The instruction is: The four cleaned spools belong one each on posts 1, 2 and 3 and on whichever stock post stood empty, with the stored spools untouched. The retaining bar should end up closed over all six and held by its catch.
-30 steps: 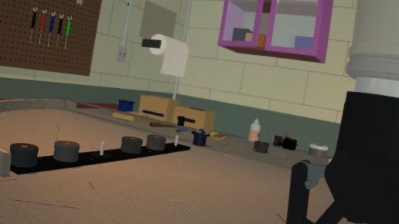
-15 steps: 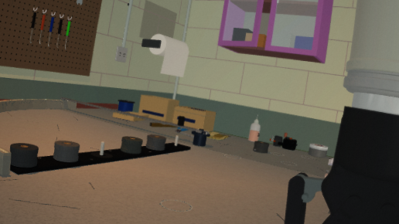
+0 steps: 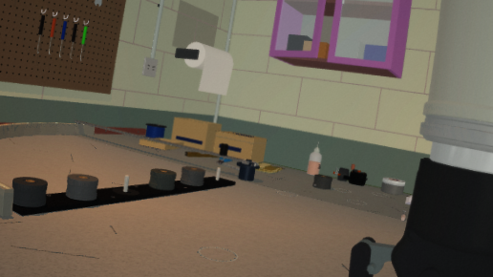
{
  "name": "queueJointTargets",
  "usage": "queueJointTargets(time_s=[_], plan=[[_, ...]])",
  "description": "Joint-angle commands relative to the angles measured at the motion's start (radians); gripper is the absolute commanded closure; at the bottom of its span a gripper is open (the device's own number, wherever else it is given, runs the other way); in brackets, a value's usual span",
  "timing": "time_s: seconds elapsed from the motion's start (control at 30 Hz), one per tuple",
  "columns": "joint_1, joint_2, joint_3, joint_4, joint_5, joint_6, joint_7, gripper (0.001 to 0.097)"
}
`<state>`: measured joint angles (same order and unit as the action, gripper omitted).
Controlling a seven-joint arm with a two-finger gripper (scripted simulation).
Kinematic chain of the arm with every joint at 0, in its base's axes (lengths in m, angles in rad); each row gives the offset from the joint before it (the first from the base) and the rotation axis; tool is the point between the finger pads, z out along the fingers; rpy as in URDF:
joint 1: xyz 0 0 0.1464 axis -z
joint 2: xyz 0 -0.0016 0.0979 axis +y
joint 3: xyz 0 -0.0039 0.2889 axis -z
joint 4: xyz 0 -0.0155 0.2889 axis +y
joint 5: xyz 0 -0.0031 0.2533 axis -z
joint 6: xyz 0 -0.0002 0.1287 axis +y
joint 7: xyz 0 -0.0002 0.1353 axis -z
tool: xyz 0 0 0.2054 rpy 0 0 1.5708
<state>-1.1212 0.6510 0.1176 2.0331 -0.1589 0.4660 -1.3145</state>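
Note:
My gripper is partly in sight at the lower right edge, below the arm's pale wrist; its fingertips are cut off. It holds nothing. A black rack (image 3: 119, 193) lies on the bench at left. Several dark grey spools sit on it: two at the left end (image 3: 29, 191) (image 3: 81, 186), two further right (image 3: 162, 178) (image 3: 193, 175). A bare white post (image 3: 126, 183) stands between the pairs. Another bare post (image 3: 218, 173) stands at the right end. A grey bracket (image 3: 5, 201) stands at the rack's left end. Loose spools lie beyond: a navy one (image 3: 247, 170), a dark one (image 3: 322, 181), a light grey one (image 3: 393, 186).
Behind the rack stand cardboard boxes (image 3: 217, 138), a blue spool (image 3: 155, 130) and a small bottle (image 3: 314, 160) along the wall. A paper roll (image 3: 212, 64), pegboard (image 3: 57, 38) and purple cabinet (image 3: 341, 33) hang above. Open bench lies in front.

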Motion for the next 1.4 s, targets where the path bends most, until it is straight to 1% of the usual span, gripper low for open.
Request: queueJointTargets(time_s=[0.0, 0.4, 1.37], plan=[[0.000, -0.001, 0.000, -0.001, 0.000, 0.000, 0.000, 0.0281], [0.000, -0.001, 0.000, 0.000, 0.000, -0.001, 0.000, 0.0291], [0.000, 0.001, 0.000, 0.000, 0.000, -0.002, 0.000, 0.0871]])
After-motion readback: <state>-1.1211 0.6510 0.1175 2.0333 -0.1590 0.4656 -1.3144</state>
